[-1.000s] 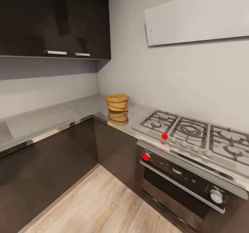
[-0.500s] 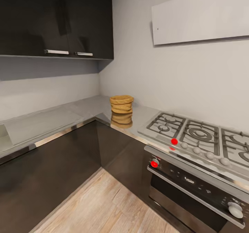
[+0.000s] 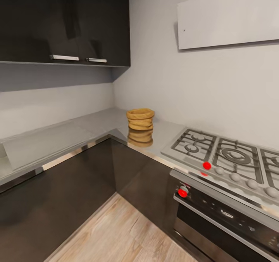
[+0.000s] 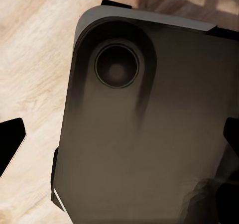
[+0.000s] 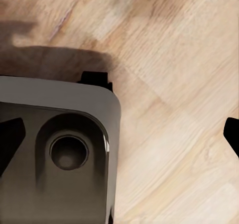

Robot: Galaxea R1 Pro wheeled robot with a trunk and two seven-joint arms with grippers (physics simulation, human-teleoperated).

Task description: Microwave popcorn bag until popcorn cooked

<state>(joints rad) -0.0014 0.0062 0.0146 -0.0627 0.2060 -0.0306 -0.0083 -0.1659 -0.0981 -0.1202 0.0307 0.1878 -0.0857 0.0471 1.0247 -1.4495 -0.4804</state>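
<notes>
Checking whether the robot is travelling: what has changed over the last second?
The whole head view has slid rightward, so the camera moved, not the things. The popcorn bag stands in the same spot on the countertop, beside the gas hob. Nothing was grasped or released.

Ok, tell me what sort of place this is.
A home kitchen, by the look of it: a gas hob over a built-in oven, a grey countertop on dark cabinets, and a popcorn bag standing on it.

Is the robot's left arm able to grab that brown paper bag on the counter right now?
Probably not yet: the popcorn bag sits far off at the countertop corner, while the left gripper hangs low over the robot's base.
</notes>
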